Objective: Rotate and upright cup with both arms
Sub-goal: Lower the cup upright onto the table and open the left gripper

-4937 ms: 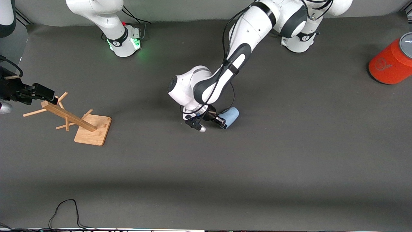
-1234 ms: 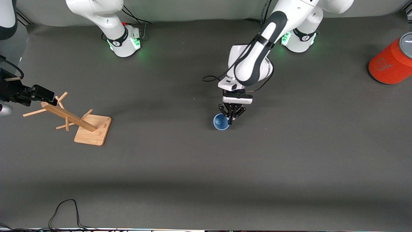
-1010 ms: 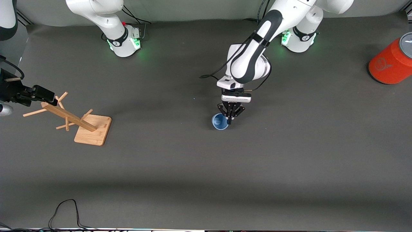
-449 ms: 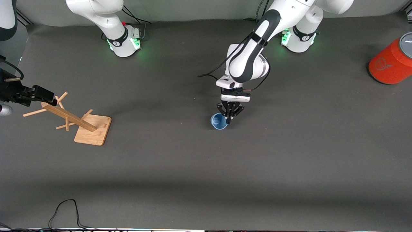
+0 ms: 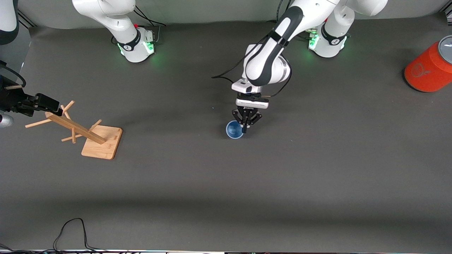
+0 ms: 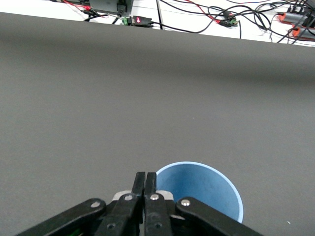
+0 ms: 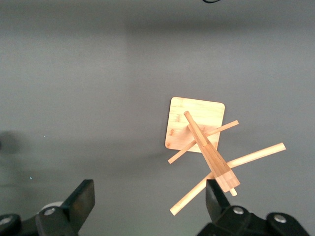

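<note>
The pale blue cup (image 5: 233, 129) stands upright with its darker inside facing up, near the middle of the table. My left gripper (image 5: 243, 127) points down at a slant and is shut on the cup's rim, on the side toward the left arm's end. In the left wrist view the black fingers (image 6: 140, 183) are pressed together at the edge of the cup (image 6: 204, 187). Whether the cup's base touches the table is hidden. My right gripper (image 5: 44, 102) waits, open, over the wooden rack at the right arm's end; its fingers (image 7: 82, 199) stand wide apart with nothing between them.
A wooden peg rack (image 5: 100, 141) on a square base stands at the right arm's end, also below the right gripper as the rack (image 7: 197, 130). A large orange-red cylinder (image 5: 427, 68) with a grey top stands at the left arm's end. A black cable (image 5: 70, 229) lies at the front edge.
The cup lay on its side in the left gripper; it now stands mouth up. Over the last second the left gripper carried it slightly toward the right arm's end. The right arm has not moved.
</note>
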Tool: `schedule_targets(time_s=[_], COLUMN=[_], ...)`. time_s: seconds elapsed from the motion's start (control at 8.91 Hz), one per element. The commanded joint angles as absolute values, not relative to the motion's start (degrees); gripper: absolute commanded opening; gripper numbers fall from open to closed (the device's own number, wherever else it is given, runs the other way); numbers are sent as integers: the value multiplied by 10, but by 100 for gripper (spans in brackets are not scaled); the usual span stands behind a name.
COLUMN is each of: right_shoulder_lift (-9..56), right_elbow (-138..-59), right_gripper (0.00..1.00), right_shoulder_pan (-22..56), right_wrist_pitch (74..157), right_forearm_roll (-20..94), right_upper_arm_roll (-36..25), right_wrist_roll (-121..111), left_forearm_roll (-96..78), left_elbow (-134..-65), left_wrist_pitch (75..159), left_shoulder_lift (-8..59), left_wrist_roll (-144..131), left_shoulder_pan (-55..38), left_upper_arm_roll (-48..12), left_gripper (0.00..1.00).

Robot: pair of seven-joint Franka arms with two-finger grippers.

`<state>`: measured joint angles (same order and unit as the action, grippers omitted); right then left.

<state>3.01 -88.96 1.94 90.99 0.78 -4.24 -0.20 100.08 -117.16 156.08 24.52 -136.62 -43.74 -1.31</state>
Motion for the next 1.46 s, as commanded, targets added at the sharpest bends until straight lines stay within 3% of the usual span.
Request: schedule_targets(time_s=[0.0, 0.11, 0.22, 0.56, 0.67, 1.35], right_shoulder_lift=[32, 32, 32, 32, 33, 35], right_elbow=[-882, -882, -881, -882, -882, -881], right_gripper=[100, 100, 100, 100, 100, 100], right_shoulder_pan=[21, 21, 21, 20, 19, 20], right_wrist_pitch=[905, 905, 905, 905, 905, 905], right_forearm_roll=[-2, -2, -2, -1, -1, -2], right_upper_arm_roll=[-44, -43, -43, -44, -44, -44], right_wrist_roll=[-6, -6, -7, -8, -9, -7], left_forearm_roll=[1010, 1010, 1011, 1011, 1011, 976], left_elbow=[-1172, -1172, -1172, -1175, -1176, -1162], left_wrist_pitch=[1547, 1543, 1526, 1518, 1524, 1620], left_shoulder_lift=[234, 236, 239, 240, 236, 205], left_wrist_roll=[-1361, -1361, -1361, -1359, -1357, -1297], left_shoulder_pan=[-450, -461, -467, -477, -476, -413], left_upper_arm_roll=[-9, -8, -8, -9, -9, -5], left_gripper=[0, 0, 10, 53, 100, 100])
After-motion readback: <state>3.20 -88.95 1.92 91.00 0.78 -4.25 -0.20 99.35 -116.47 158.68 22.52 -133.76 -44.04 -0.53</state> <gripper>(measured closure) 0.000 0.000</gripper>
